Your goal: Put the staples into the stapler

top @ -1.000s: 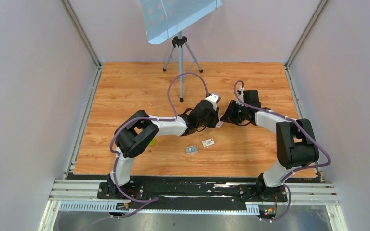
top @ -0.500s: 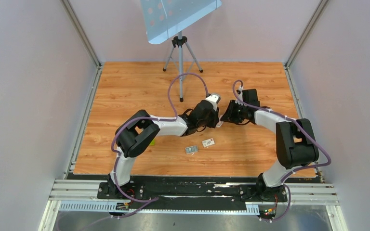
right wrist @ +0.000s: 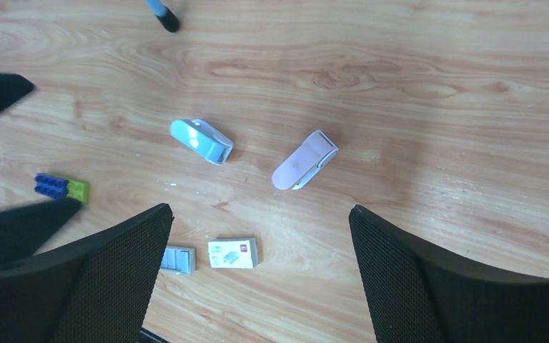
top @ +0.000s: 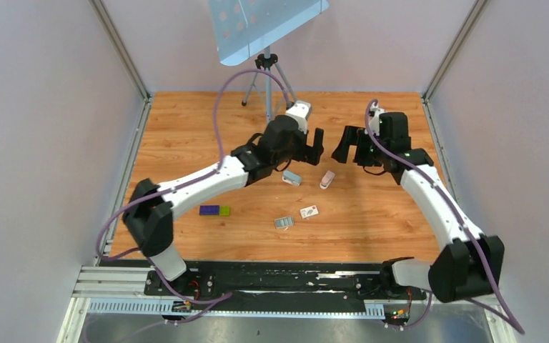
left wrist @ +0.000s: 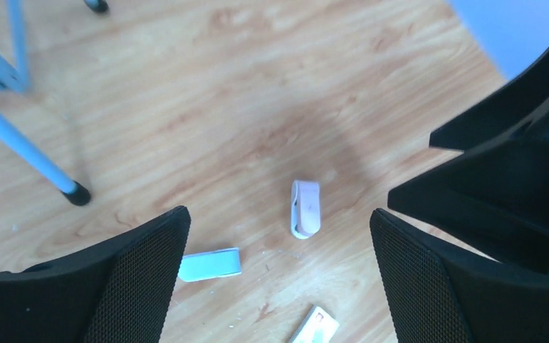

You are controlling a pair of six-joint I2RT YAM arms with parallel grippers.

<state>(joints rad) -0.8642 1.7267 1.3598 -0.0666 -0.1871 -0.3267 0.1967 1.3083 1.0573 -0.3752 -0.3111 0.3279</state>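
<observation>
The pale pink stapler (top: 327,179) lies flat on the wooden table, closed, with nothing touching it. In the left wrist view the stapler (left wrist: 305,208) sits below and between the wide-apart fingers of my left gripper (left wrist: 277,218), well clear of both. My right gripper (right wrist: 257,211) is also open and empty, hovering above the table with the stapler (right wrist: 304,160) just ahead of it. A small grey pack (right wrist: 179,259) that looks like the staples lies next to a white labelled box (right wrist: 234,253). From above, the left gripper (top: 313,151) and right gripper (top: 348,146) face each other over the table's far half.
A light blue stapler-like piece (top: 292,177) lies left of the pink one. A purple-and-green block (top: 214,210) sits nearer the left arm. A tripod (top: 267,78) carrying a tilted board stands at the far edge. Grey walls close in both sides.
Both grippers were shut, meeting near the table's middle. They have opened wide, lifted and moved toward the far side. The pink stapler and the blue piece now lie in view on the table.
</observation>
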